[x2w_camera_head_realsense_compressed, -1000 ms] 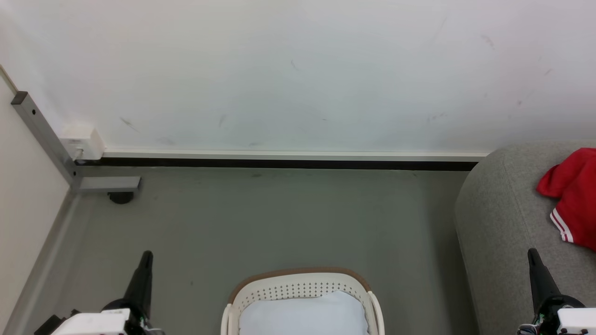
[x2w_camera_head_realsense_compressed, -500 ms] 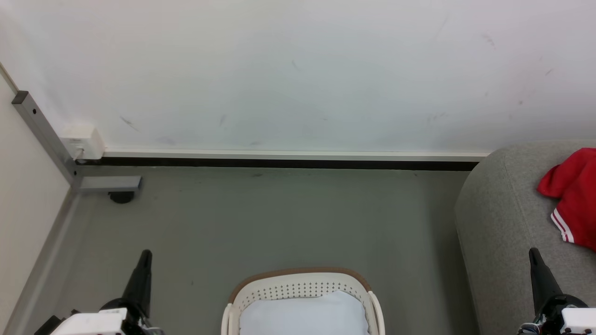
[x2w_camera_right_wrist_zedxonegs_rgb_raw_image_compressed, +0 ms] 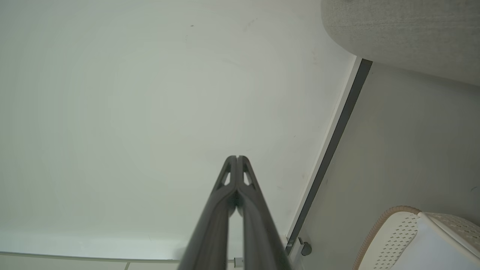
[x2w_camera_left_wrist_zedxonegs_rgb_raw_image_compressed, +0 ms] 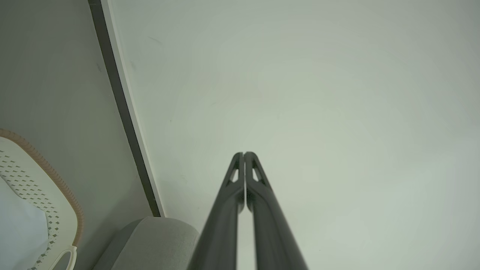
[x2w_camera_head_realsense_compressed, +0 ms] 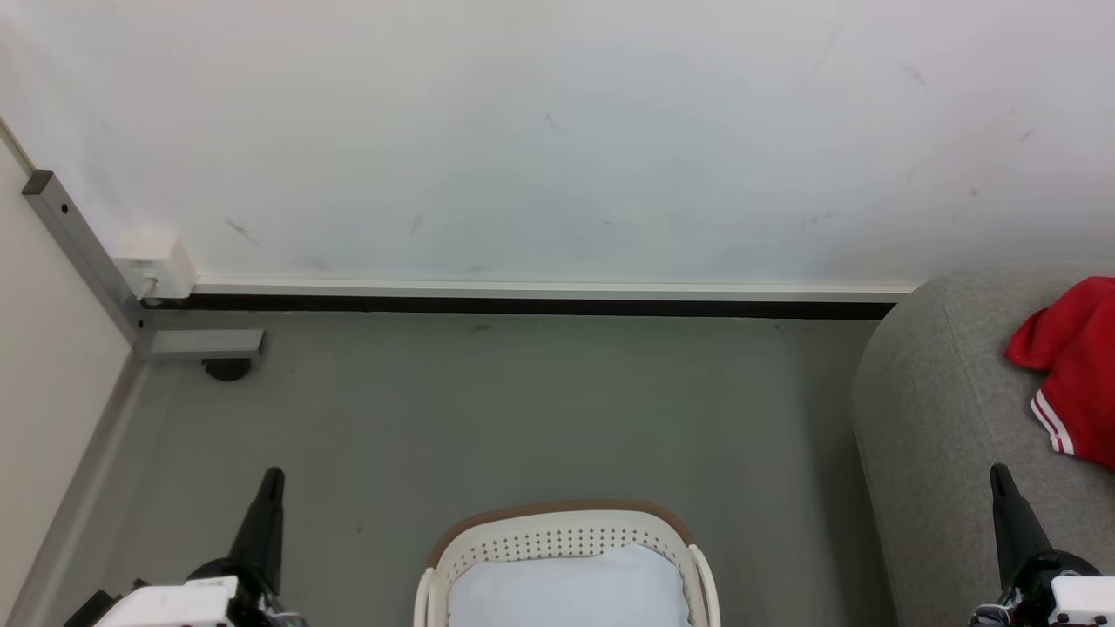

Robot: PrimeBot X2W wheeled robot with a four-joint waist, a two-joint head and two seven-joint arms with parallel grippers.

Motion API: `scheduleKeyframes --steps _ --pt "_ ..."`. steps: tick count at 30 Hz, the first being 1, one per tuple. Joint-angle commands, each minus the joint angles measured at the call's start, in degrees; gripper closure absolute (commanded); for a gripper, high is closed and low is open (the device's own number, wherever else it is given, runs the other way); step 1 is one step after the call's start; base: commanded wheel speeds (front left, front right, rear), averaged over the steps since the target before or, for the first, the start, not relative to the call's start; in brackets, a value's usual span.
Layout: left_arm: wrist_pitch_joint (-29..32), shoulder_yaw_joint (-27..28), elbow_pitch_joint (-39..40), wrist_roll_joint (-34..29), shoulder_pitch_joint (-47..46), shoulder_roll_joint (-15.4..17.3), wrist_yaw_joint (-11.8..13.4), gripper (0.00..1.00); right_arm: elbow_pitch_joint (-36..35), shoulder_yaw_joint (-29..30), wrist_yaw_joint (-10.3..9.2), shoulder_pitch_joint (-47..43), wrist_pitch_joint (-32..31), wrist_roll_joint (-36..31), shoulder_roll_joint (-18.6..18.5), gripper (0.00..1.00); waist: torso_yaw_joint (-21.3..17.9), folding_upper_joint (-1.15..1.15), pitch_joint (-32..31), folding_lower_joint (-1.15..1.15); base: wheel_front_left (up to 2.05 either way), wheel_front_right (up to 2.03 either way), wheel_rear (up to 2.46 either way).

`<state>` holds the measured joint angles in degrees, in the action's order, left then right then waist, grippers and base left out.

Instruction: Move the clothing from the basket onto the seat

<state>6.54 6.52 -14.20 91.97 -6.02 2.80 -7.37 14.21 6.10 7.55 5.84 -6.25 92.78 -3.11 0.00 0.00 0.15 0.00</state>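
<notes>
- Left gripper (x2w_camera_head_realsense_compressed: pixel 273 477): the fingers are pressed together with nothing between them, and it is held over the floor (x2w_camera_head_realsense_compressed: pixel 540 409), left of the laundry basket (x2w_camera_head_realsense_compressed: pixel 557 515).
- Right gripper (x2w_camera_head_realsense_compressed: pixel 998 472): the fingers are likewise pressed together and empty, and it is held over the near-left part of the seat (x2w_camera_head_realsense_compressed: pixel 941 392).
- Red garment (x2w_camera_head_realsense_compressed: pixel 1076 366): it is laid on the seat at the far right, well apart from the laundry basket; its right part is cut off by the picture's edge.
- Laundry basket: a pale bluish-white pad (x2w_camera_head_realsense_compressed: pixel 566 592) is seen in its far part. The near part is cut off, so whether any clothing is left inside cannot be told.
- Hazard 1: the pad may be mistaken for clothing and carried to the seat.
- Hazard 2: if a descent is made with the fingers together, cloth would be pushed down rather than gripped, and the light basket could be shoved or tipped.
- Hazard 3: the upholstery may be brushed, or the red garment dragged off, if the right arm is swung close to the seat.
</notes>
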Motion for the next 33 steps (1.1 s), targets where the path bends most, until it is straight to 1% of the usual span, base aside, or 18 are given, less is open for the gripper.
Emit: scheduleKeyframes --steps 1,33 --pt "0.2 0.2 0.2 0.8 -0.5 0.1 -0.2 1.0 -0.3 0.2 -0.12 0.8 -0.2 -0.1 -0.1 1.0 0.0 0.0 0.0 0.0 0.0 0.0 0.0" --pt "0.2 0.2 0.2 0.8 -0.5 0.1 -0.2 1.0 -0.3 0.4 -0.12 0.8 -0.2 -0.3 0.0 1.0 0.0 0.0 0.0 0.0 0.0 0.0 0.0"
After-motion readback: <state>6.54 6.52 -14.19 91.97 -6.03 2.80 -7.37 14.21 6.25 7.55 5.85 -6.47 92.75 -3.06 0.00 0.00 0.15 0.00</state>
